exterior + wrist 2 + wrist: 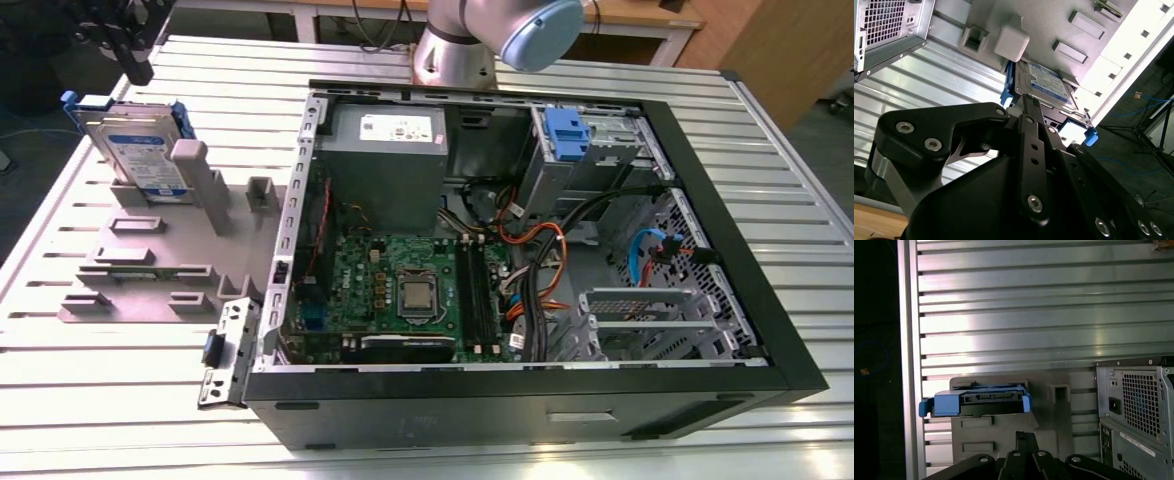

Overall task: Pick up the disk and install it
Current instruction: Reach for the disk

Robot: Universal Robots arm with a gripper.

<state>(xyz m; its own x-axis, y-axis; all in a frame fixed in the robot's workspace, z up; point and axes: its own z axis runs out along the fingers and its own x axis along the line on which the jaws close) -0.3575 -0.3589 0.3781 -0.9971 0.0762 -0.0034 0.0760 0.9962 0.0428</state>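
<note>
The gripper [136,72] [1026,99] [1024,436] hangs with its jaws closed tip to tip and nothing held between them; in the second wrist view the two fingers [1030,132] run together to one narrow point. Just beyond that point, near it but apart from it, stands the disk [134,150] [1048,84] [978,402]. It stands on edge in a slot of the grey holder [140,275] [1054,410], with its blue frame round the edges and its blue-and-white label showing in the exterior view. A grey post [190,170] [1011,42] rises from the holder just beside the disk, on the side away from the jaws and toward the case [534,385] [884,25] [1134,410]. The holder lies flat on the slatted table [120,400] [1029,315] under the jaws. The case lies open on its side on the same table, past the holder from the jaws; whether it touches the holder's edge I cannot tell. Inside it, well apart from the jaws, a blue clip [567,135] sits in a bay at the far corner.
</note>
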